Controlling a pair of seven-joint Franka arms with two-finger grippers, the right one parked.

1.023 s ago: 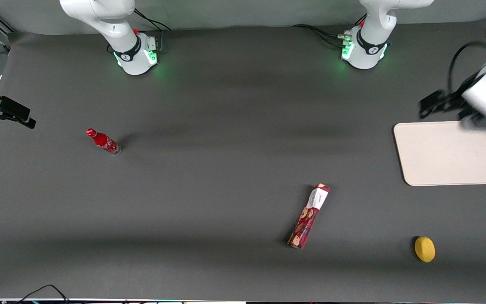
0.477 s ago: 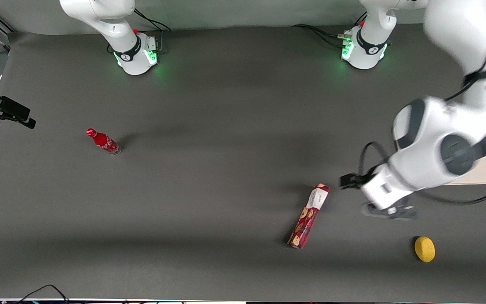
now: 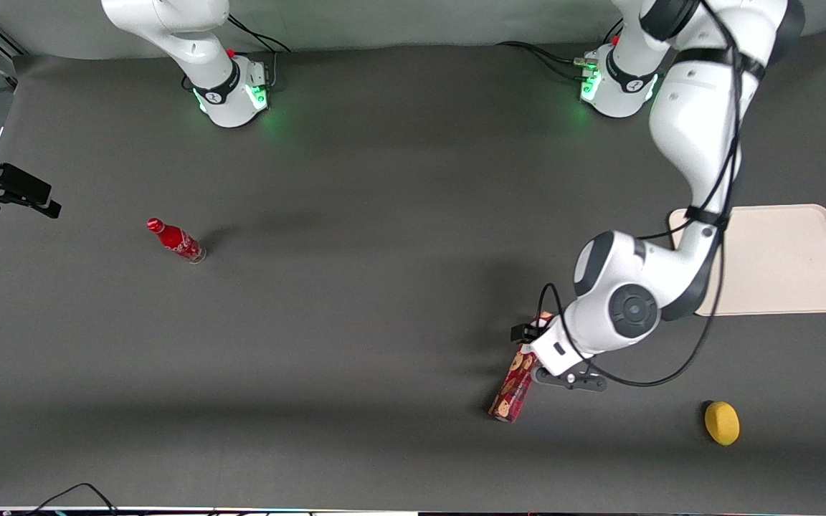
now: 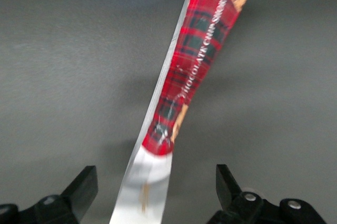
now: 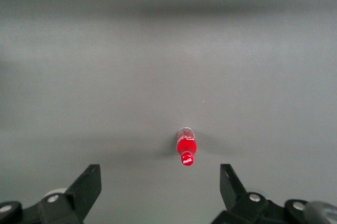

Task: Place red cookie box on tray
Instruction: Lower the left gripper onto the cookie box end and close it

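Note:
The red cookie box (image 3: 512,393) lies flat on the dark table, its white-label end covered by the working arm's hand. My gripper (image 3: 538,344) hangs just above that end. In the left wrist view the box (image 4: 196,61) runs lengthwise between the two black fingers (image 4: 84,183), and its white panel lies midway across the gap. My gripper (image 4: 155,182) is open and holds nothing, with a clear gap to the carton at each fingertip. The cream tray (image 3: 786,261) lies empty toward the working arm's end of the table, farther from the front camera than the box.
A yellow lemon-like object (image 3: 721,423) sits near the table's front edge, closer to the camera than the tray. A small red soda bottle (image 3: 176,241) stands toward the parked arm's end, and shows as the bottle (image 5: 186,148) in the right wrist view.
The working arm swung from above the tray toward the front camera and came over the cookie box's white-label end. The box, bottle and yellow object have not moved.

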